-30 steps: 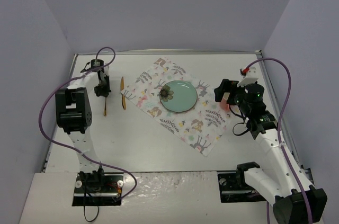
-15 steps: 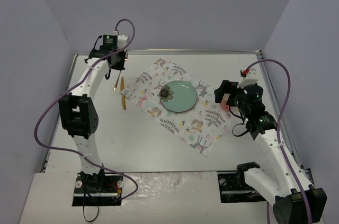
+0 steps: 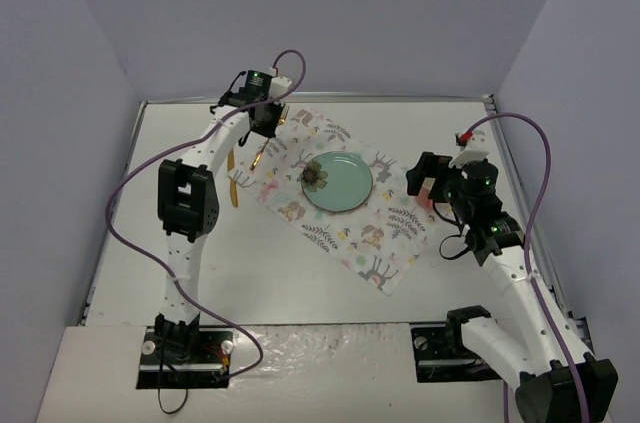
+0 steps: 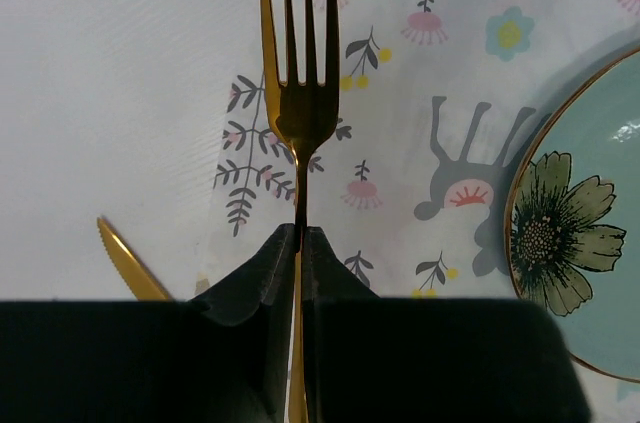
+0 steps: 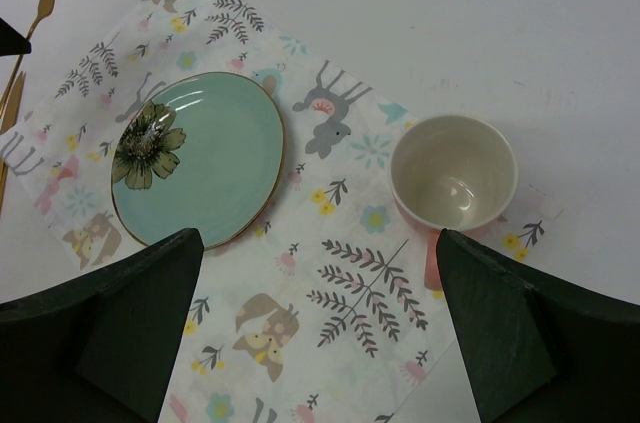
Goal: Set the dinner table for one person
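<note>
My left gripper [image 3: 263, 126] [image 4: 300, 233] is shut on the handle of a gold fork [image 3: 258, 152] [image 4: 303, 113] and holds it above the far left corner of the floral placemat [image 3: 375, 233] [image 4: 420, 93], tines pointing away. A gold knife [image 3: 233, 189] [image 4: 130, 263] lies on the white dinner table [image 3: 250, 263] left of the placemat. A teal plate [image 3: 338, 183] [image 5: 197, 158] with a flower print sits on the placemat. My right gripper [image 3: 425, 179] [image 5: 320, 343] is open and empty above a pink cup [image 5: 453, 173] standing on the placemat's right part.
Light grey walls enclose the table on three sides. The table's metal edge [image 3: 310, 99] runs along the back. Purple cables loop from both arms.
My left arm has lifted the fork from beside the knife and swung it right, to over the placemat's far left corner. The right arm has not moved.
</note>
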You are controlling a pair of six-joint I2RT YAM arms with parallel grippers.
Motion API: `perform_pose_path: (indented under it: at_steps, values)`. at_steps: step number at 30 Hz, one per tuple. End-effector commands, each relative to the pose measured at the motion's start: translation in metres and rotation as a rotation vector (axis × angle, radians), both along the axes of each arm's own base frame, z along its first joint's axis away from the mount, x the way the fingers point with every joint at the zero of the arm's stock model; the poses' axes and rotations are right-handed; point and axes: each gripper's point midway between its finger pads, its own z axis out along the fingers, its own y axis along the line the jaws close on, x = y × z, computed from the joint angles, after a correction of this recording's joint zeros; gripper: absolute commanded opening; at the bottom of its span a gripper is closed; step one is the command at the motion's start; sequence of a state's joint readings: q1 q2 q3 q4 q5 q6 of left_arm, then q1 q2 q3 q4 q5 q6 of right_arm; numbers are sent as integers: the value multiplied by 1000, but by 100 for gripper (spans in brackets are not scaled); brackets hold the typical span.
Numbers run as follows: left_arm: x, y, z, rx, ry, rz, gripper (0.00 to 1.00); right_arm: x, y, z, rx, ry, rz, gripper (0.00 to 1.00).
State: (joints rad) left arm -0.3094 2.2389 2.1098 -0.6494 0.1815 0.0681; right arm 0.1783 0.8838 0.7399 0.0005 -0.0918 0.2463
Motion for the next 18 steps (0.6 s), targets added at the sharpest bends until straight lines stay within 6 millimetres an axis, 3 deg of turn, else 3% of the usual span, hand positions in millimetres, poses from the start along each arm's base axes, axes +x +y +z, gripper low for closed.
perform_pose_path:
  at_steps: [1,11,18]
  values:
    - [12,-20,36,-35,-109,-30,0,3,-3,21,7,-62,-28,100]
    - [13,-41,1,-40,-60,-39,0,2,-6,13,3,-39,-45,100]
    - [17,-42,-21,12,-50,-51,0,0,-8,10,-3,-36,-51,100]
